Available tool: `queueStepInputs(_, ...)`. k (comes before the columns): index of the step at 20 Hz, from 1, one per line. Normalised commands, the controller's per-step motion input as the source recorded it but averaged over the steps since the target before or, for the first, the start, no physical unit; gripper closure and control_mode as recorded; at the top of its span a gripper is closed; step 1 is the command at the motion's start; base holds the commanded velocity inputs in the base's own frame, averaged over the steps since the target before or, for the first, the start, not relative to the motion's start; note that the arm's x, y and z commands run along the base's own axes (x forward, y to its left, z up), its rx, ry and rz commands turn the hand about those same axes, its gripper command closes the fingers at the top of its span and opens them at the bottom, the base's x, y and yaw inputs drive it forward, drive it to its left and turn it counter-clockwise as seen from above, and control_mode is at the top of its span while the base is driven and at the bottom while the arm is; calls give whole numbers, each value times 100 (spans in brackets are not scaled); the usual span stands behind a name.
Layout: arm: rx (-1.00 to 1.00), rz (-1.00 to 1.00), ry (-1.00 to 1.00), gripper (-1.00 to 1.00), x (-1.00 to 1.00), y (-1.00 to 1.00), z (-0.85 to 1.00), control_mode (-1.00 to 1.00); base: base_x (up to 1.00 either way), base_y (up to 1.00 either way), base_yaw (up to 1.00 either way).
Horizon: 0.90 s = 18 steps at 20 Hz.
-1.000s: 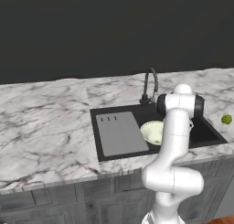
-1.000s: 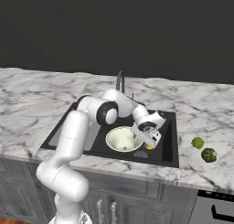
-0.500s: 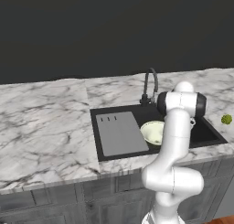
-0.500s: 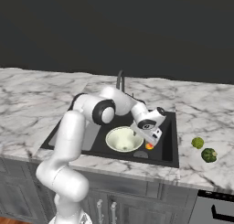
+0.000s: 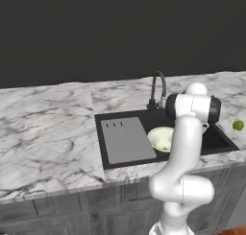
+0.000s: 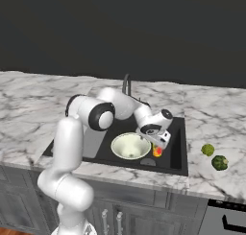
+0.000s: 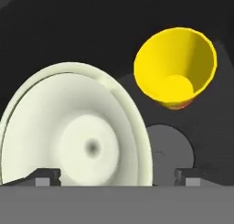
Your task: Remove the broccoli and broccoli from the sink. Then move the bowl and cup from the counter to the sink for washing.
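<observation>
The pale cream-green bowl sits in the black sink. The yellow cup stands upright just to its right, showing its red-orange mark. My gripper hangs open above and to one side of the cup, holding nothing. In the hand view the bowl lies at the left and the cup at the upper right, well clear of both fingertips. The two broccoli florets lie on the counter right of the sink. One broccoli and the bowl appear in the left base view.
The dark gooseneck tap stands behind the basin. A grey flat panel covers the sink's left part. A round drain lies on the sink floor between bowl and cup. A dark wall runs behind the counter.
The hand has risen and drawn back from the cup. The cup, the bowl and the florets have stayed where they were.
</observation>
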Motion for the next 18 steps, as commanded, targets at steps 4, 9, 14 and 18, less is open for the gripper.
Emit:
queueStepInputs(4, -18, 0, -11, -100, -13, 10, 29, -100, 0, 0, 0)
queueStepInputs(9, -20, 0, -10, -100, -14, 9, 27, -100, 0, 0, 0)
queueStepInputs(14, -18, 0, -6, -100, -16, 10, 25, -100, 0, 0, 0)
queueStepInputs(18, -12, 0, -1, -100, -16, 6, 26, -100, 0, 0, 0)
